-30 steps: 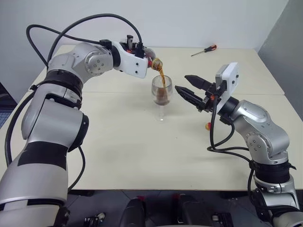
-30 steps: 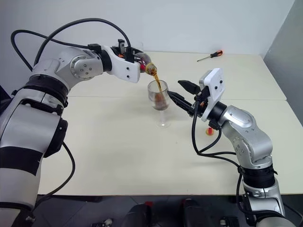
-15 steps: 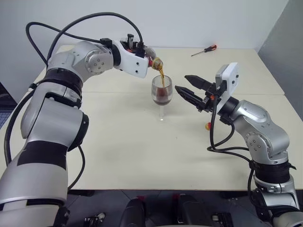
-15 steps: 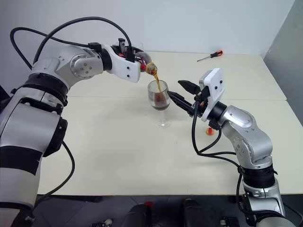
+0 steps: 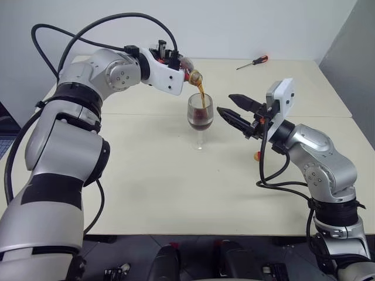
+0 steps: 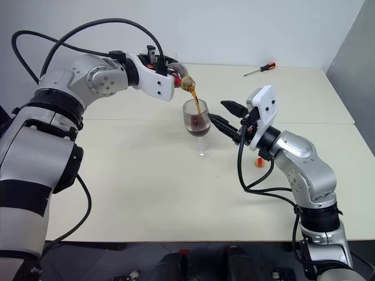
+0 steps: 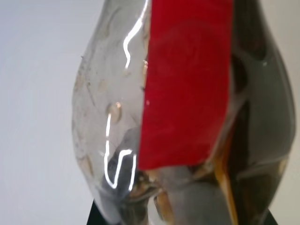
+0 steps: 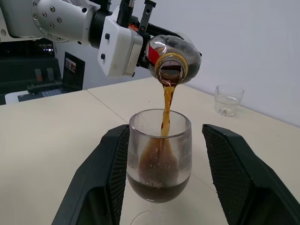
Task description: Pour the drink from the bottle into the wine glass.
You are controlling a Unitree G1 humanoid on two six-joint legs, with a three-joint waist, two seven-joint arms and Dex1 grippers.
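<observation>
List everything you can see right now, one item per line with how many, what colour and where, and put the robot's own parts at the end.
Table: one, cream, beneath everything.
Wine glass: one, clear, standing mid-table, bowl partly filled.
Drink: one dark brown stream falling from the bottle's mouth into the glass.
Bottle: one, clear with red label, tipped over the glass.
Tumbler: one, clear, on the table beyond the glass.
Screwdriver: one, red and black handle, far edge of the table.
Small cap-like item: one, yellow and red, on the table under the right arm.
Left tool: shut on the bottle.
Right tool: black fingers apart beside the glass bowl, not touching.
</observation>
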